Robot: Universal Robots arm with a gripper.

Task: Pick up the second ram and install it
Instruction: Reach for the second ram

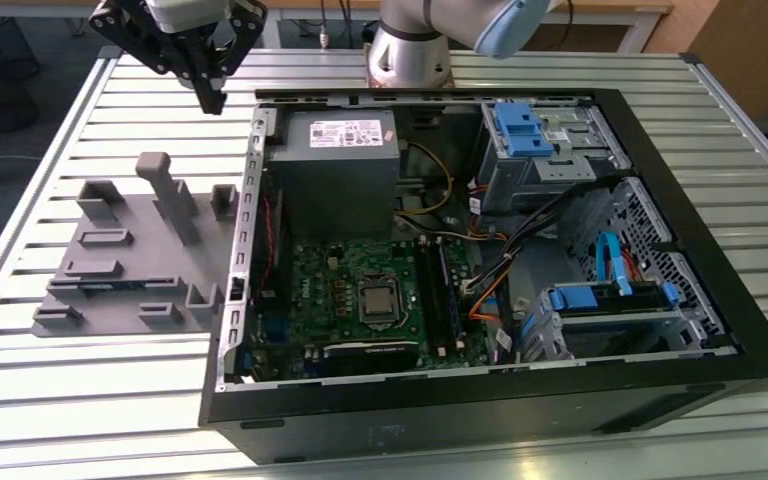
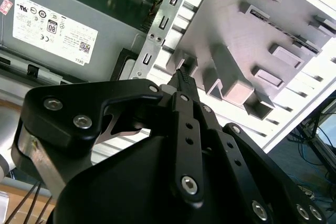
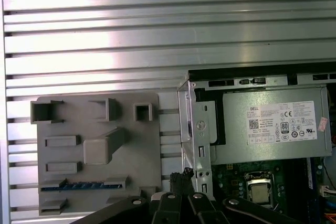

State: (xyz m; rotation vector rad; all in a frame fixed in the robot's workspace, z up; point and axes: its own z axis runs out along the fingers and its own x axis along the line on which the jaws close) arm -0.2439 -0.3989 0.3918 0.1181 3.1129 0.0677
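Gripper beside case wall, grey fixture

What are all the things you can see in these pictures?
table: one, silver slats, under everything.
computer case: one, black, lying open on the table.
power supply box: one, grey, inside the case.
motherboard: one, green, inside the case, beside the power supply box.
drive brackets: two, blue, inside the case on the exterior view's right; the other is at.
holder: one, grey, on the table at the exterior view's left of the case.
second ram: one, blue, lying in a slot of the holder.
robot arm: one, silver with a blue cap, at the table's far edge.
gripper: one, black, above the table, away from the ram.
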